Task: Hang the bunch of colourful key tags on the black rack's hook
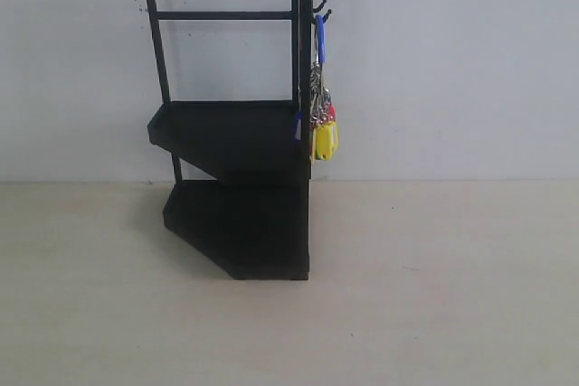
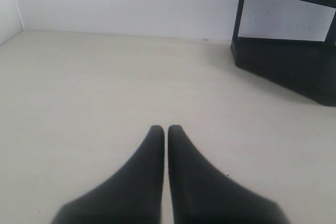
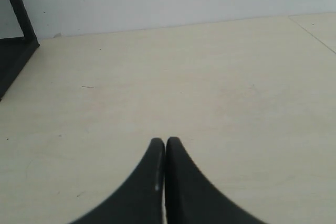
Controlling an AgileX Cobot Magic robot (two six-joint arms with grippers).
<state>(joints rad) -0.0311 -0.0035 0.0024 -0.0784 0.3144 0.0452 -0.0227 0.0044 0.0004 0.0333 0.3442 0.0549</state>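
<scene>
The black rack [image 1: 237, 133] stands upright against the white wall in the exterior view. The colourful key tag bunch [image 1: 322, 124] hangs from a small hook [image 1: 319, 6] at the rack's upper right, its blue sleeve on top and yellow and red tags at the bottom. Neither arm shows in the exterior view. My left gripper [image 2: 166, 128] is shut and empty over bare table, with the rack's lower tier [image 2: 294, 66] ahead of it. My right gripper [image 3: 165, 140] is shut and empty too, the rack's corner [image 3: 13, 45] at the edge of its view.
The pale wooden table [image 1: 434, 296] spreads all round the rack. A white wall [image 1: 452, 61] closes off the back. A side wall edge [image 2: 10, 9] shows in the left wrist view.
</scene>
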